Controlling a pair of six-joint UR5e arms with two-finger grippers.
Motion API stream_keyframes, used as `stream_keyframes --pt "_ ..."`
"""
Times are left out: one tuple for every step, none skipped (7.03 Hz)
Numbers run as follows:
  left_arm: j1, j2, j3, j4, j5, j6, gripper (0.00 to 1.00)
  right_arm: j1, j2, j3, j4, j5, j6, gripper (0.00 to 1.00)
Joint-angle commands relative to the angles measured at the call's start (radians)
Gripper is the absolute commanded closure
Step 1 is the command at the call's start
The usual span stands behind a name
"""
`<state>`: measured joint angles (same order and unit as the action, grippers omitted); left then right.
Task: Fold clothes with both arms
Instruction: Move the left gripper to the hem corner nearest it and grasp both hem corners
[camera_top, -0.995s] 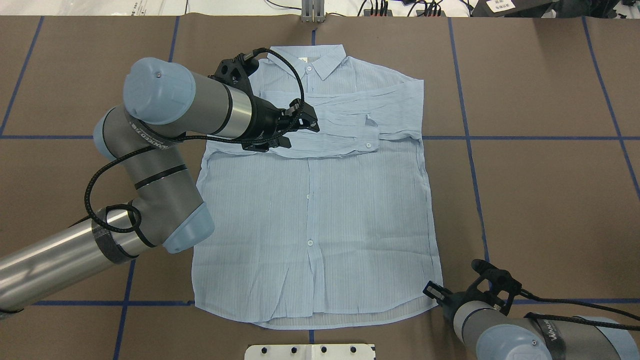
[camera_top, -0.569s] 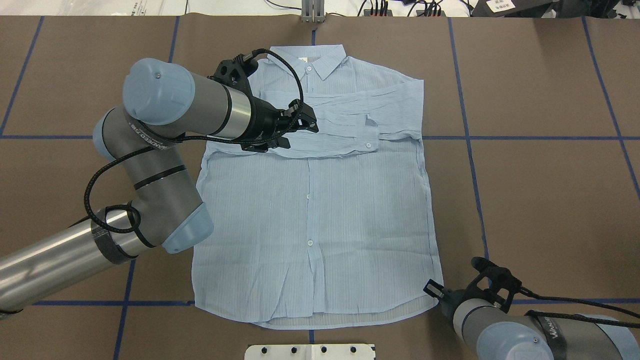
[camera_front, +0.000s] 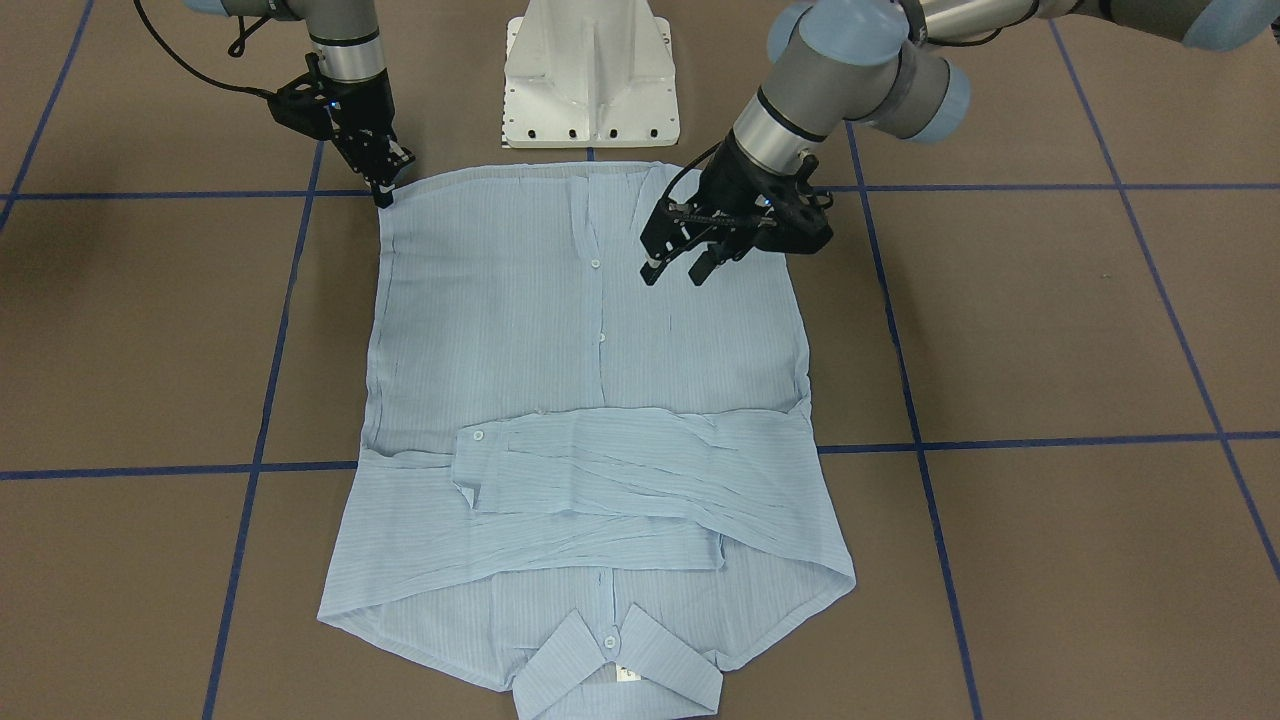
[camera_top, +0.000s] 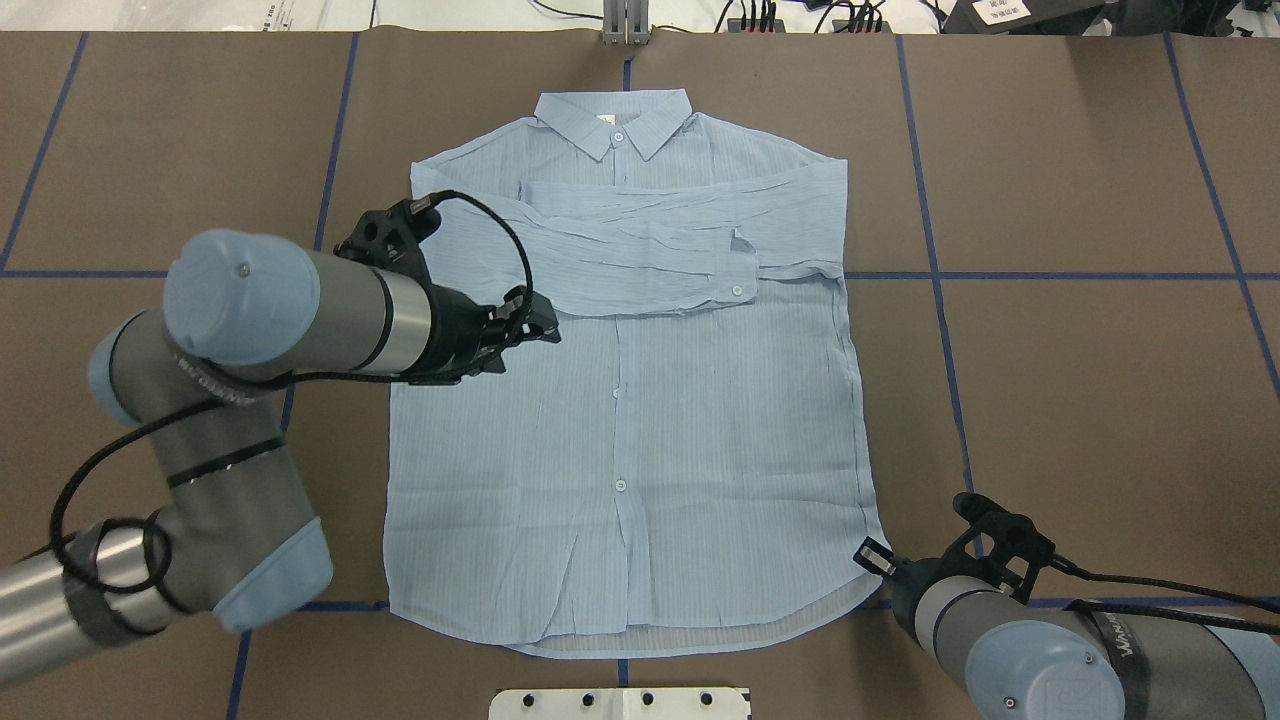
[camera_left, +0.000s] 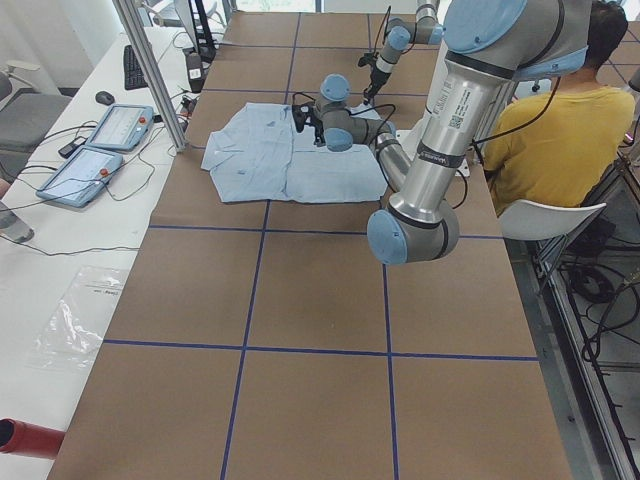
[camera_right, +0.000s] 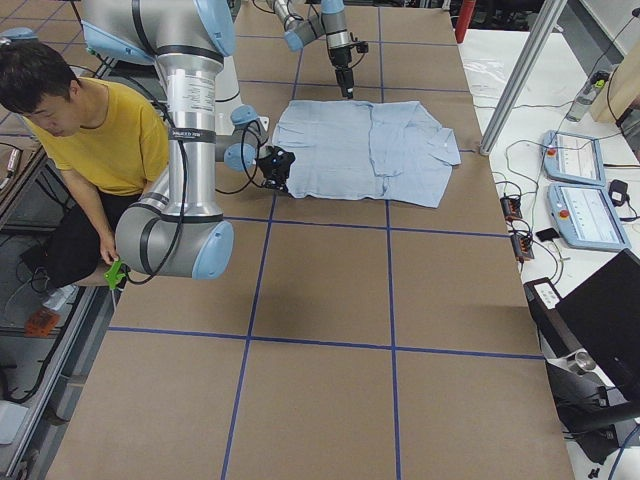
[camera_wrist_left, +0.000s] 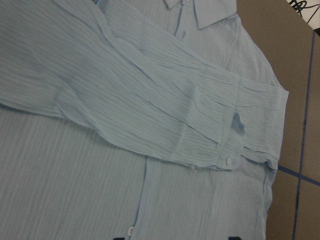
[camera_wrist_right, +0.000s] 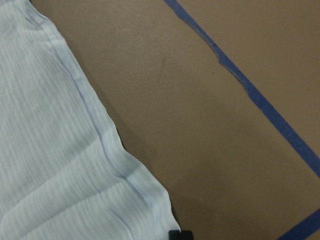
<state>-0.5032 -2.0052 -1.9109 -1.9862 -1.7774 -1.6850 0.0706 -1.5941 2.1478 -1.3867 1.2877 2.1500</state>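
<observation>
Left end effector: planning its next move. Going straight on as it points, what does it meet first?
Likely the shirt: the left end effector slants down at its front panel, short of the folded sleeve. Depth is unclear.

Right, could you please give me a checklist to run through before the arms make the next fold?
1. Sleeves folded across the chest: ok.
2. Shirt flat, buttons up: ok, minor wrinkles.
3. Left claw open and empty: ok.
4. Left claw at the left hem corner: not ok; it hangs over the shirt's middle.
5. Right claw beside the right hem corner: ok.
6. Right claw gripping cloth: cannot tell.
</observation>
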Motion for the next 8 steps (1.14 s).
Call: stream_keyframes --pt "0.182 0.115 -0.227 0.335 0.186 -0.007 0.29 0.005 0.002 0.000 0.000 0.001 -0.001 1.00" --pt "0.234 0.219 -0.256 0.334 0.203 -0.013 0.29 0.003 0.000 -0.003 0.000 0.002 -0.001 1.00" --pt "0.241 0.230 -0.246 0.337 0.208 -0.045 0.29 0.002 0.002 -0.006 0.000 0.004 -0.001 1.00" --pt "0.244 0.252 -0.240 0.337 0.207 -0.048 0.29 0.000 0.006 -0.009 0.002 0.004 -0.002 1.00" --pt "0.258 0.261 -0.223 0.337 0.205 -0.056 0.30 0.000 0.002 -0.011 0.002 0.004 -0.002 1.00" --pt "0.281 0.253 -0.193 0.337 0.202 -0.082 0.33 0.000 0.003 -0.012 0.002 0.004 -0.002 1.00" --pt "0.290 0.253 -0.189 0.336 0.200 -0.082 0.34 -0.002 0.006 -0.019 0.002 0.004 -0.002 1.00" --pt "0.308 0.253 -0.172 0.334 0.200 -0.082 0.34 -0.002 0.005 -0.019 0.002 0.004 -0.002 1.00"
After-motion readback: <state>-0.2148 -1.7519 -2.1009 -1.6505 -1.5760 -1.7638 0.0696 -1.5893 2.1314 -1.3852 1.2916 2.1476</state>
